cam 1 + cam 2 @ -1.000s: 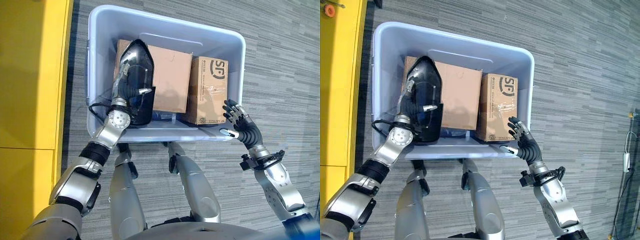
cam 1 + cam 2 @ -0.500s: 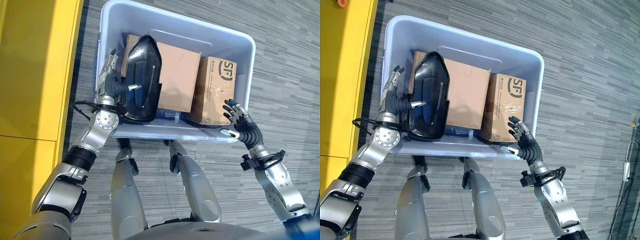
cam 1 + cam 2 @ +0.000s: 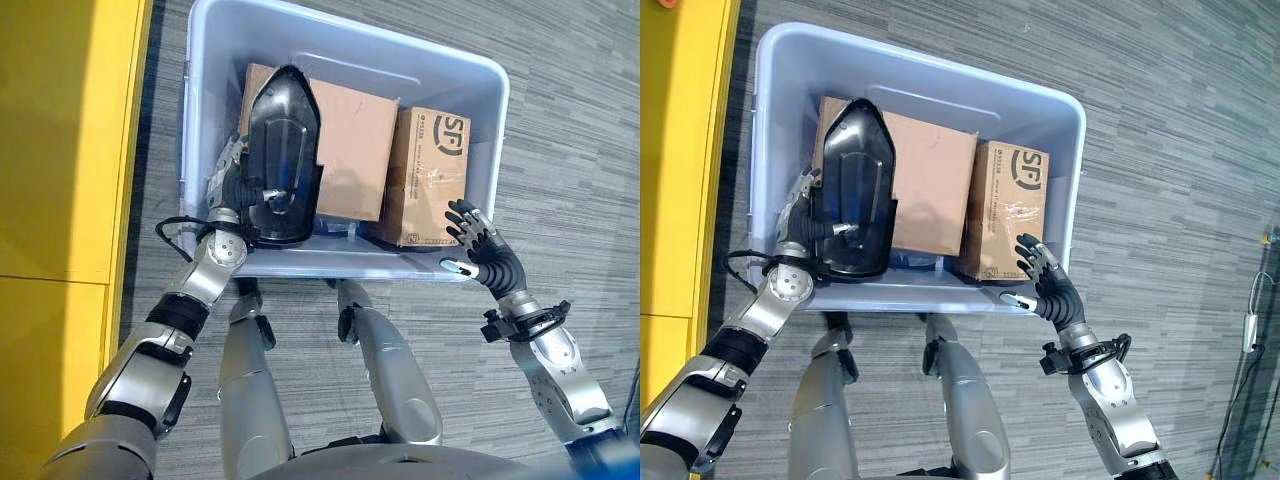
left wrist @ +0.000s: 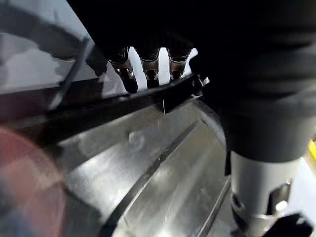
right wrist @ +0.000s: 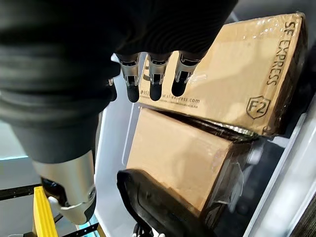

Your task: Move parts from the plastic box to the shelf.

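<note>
I had the left hand (image 3: pixel 232 180) open against the black part (image 3: pixel 282 150), upright over the plastic box (image 3: pixel 200 120) at its left end. Two cartons crowded the box: large cardboard box (image 3: pixel 355 150) touching the part's right side, smaller printed box (image 3: pixel 430 175) just beside that one. Right hand (image 3: pixel 478 250) was released, fingers spread, at the near right rim by the printed box. Yellow shelf (image 3: pixel 60 140) ran along the left, close to the box wall. Open carpet (image 3: pixel 570 130) lay to the right.
</note>
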You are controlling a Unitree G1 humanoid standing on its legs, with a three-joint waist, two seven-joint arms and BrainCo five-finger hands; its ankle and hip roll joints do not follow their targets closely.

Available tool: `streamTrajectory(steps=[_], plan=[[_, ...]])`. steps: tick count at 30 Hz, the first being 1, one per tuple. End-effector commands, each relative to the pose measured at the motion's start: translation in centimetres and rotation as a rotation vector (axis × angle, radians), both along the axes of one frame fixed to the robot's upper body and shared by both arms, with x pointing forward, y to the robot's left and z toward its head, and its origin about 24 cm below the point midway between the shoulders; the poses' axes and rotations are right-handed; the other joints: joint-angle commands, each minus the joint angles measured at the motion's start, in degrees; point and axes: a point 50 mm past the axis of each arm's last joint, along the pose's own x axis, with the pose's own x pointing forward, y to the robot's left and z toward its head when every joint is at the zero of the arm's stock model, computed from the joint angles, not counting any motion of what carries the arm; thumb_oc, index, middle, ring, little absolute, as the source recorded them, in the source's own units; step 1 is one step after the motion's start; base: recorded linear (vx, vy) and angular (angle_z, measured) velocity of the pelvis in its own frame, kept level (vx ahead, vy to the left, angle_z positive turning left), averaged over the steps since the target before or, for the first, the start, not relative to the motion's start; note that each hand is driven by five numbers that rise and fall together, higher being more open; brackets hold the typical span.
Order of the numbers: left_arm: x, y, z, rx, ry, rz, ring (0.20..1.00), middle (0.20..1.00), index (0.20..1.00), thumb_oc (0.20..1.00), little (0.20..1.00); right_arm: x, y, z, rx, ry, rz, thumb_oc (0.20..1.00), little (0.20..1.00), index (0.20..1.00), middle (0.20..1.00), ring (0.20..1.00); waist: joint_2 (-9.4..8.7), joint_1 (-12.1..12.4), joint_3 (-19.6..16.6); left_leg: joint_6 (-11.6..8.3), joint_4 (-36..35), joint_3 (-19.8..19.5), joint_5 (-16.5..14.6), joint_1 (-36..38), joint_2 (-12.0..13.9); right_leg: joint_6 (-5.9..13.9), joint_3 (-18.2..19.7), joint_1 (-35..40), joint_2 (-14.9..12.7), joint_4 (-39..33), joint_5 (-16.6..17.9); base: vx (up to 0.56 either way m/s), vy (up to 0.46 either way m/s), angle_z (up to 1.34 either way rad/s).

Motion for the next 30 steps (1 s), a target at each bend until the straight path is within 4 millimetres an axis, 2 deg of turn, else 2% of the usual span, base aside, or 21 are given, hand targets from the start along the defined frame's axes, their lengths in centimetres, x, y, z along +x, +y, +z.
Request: streamTrajectory(steps=[1,11,30], plan=[[-0.1,0.5,0.1,-0.049,-0.031,0.026,1.0,1.0,1.0,1.0,1.0,-0.7,-1.3,1.8,-0.026,-0.081,0.004,1.0,1.0,1.0,1.0,1.0,1.56,0.06,-3.01,-0.82,-0.69,-3.09,-0.58,-0.05,2.83,8.17,1.7,1.72,-5.91,3.74,1.92,0.0,0.0,0.0],[-0.5,2.1,-0.3,-0.075,-0.024,0.098,1.0,1.0,1.0,1.0,1.0,-0.7,-1.4,1.9,-0.029,-0.083,0.01,1.0,1.0,1.0,1.0,1.0,1.42,0.31,-2.6,-0.61,0.22,-4.09,-0.48,-1.84,2.63,8.16,1.29,0.52,-6.01,4.62,1.81,0.0,0.002,0.02],[-1.0,1.5,0.2,-0.181,-0.1,0.1,1.0,1.0,1.0,1.0,1.0,-0.9,-1.4,2.0,-0.036,-0.084,0.001,1.0,1.0,1.0,1.0,1.0,1.5,0.83,-1.79,-0.17,1.31,-4.67,-0.91,-3.73,2.27,8.01,1.2,-0.95,-6.1,5.34,1.59,0.0,0.0,0.0]])
